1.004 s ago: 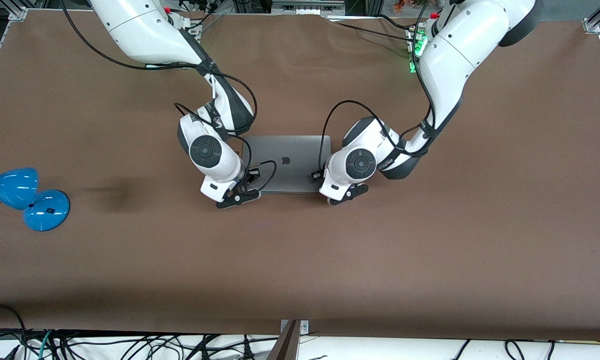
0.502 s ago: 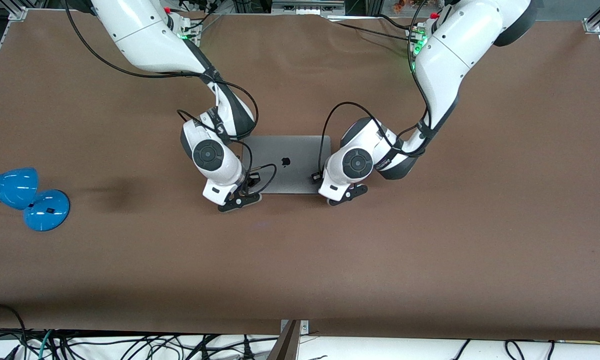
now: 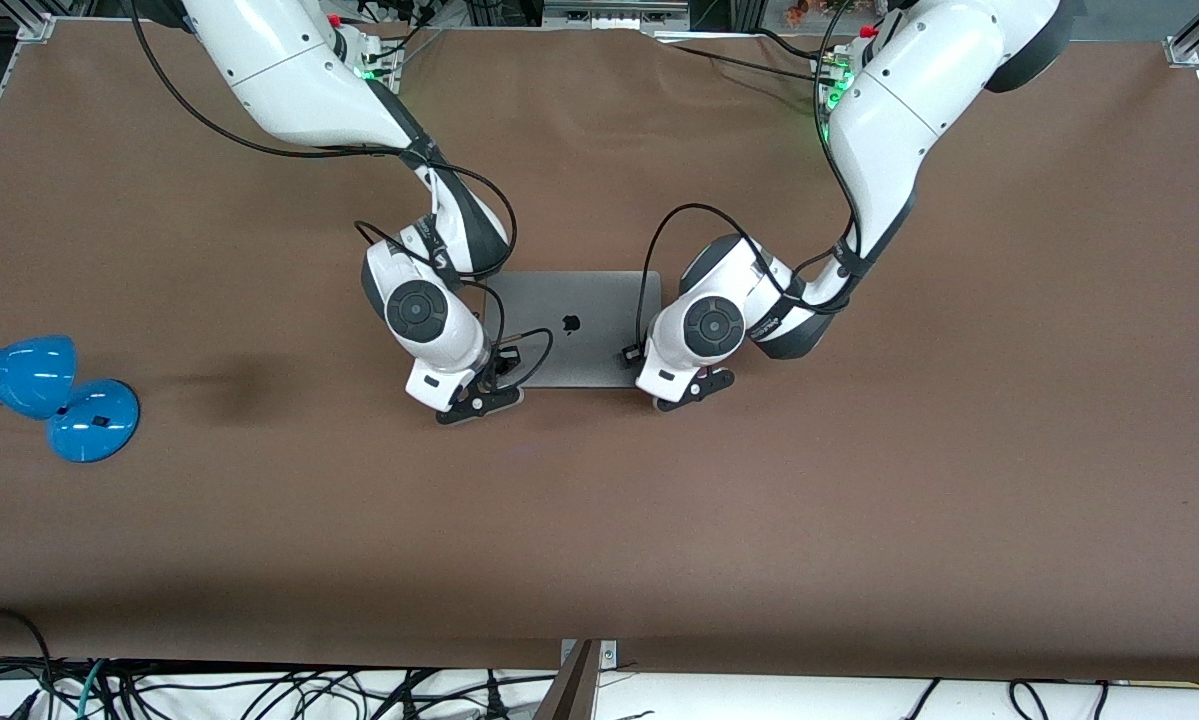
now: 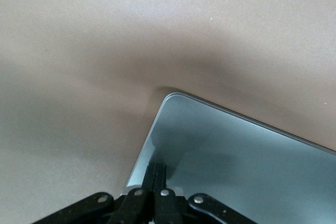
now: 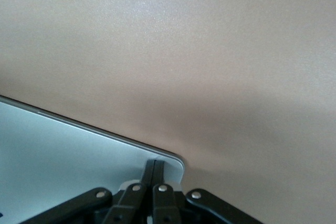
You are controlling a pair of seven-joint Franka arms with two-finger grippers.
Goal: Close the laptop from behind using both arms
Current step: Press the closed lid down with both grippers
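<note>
The grey-silver laptop (image 3: 579,325) lies shut and flat at the table's middle, with the black apple logo on its lid facing up. My right gripper (image 3: 476,399) is shut, and its fingertips rest on the lid's corner (image 5: 105,156) nearest the front camera at the right arm's end. My left gripper (image 3: 696,387) is shut, and its fingertips rest on the lid's corner (image 4: 236,161) nearest the front camera at the left arm's end. In the wrist views the left gripper (image 4: 156,170) and the right gripper (image 5: 156,165) hold nothing. The keyboard and screen are hidden.
A blue desk lamp (image 3: 49,390) lies on the brown table (image 3: 859,480) at the right arm's end. Loose cables hang past the table edge nearest the front camera.
Both hands have shifted slightly at the laptop's corners nearest the front camera and then held still. The lid stays flat.
</note>
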